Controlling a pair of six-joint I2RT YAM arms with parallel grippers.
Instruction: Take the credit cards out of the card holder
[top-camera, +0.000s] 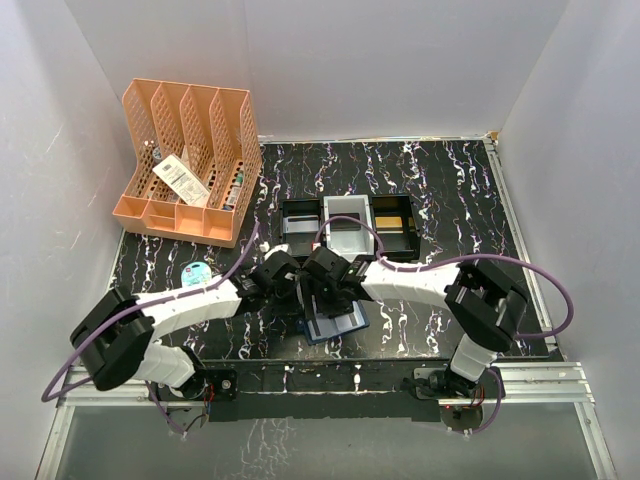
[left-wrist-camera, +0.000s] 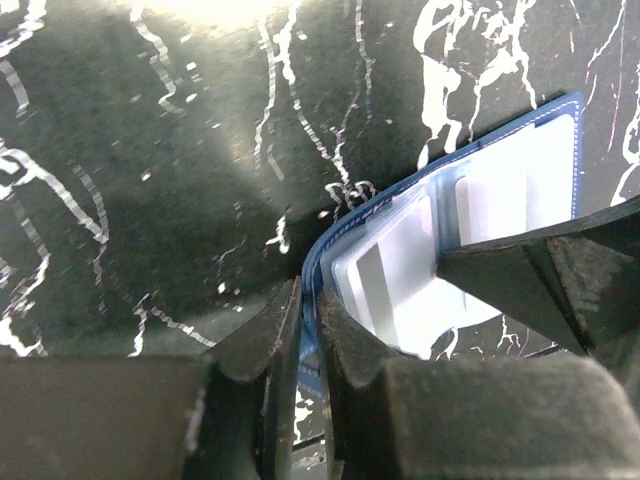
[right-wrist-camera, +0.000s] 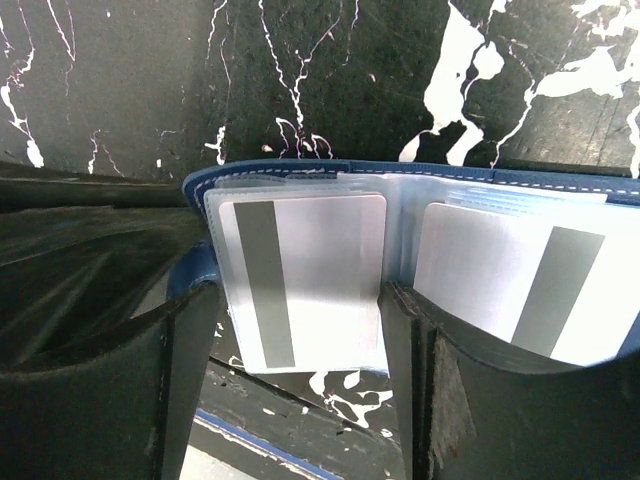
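Card holder (top-camera: 337, 326) lies open front-centre on the table (top-camera: 450, 200), left gripper (left-wrist-camera: 308, 335) clamped tight on its cover edge, right gripper (right-wrist-camera: 300, 330) nearest the silver card (right-wrist-camera: 310, 270), jaws wide astride it, stripe running back toward that wrist.

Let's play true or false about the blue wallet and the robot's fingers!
1. The wallet lies open. True.
2. Both cards are out on the table. False: two cards sit in its pockets.
3. The left fingers pinch the wallet's edge. True.
4. The right fingers are squeezed shut. False: they stand open, either side of a card.
5. The orange rack is right of the trays. False: it is to their left.
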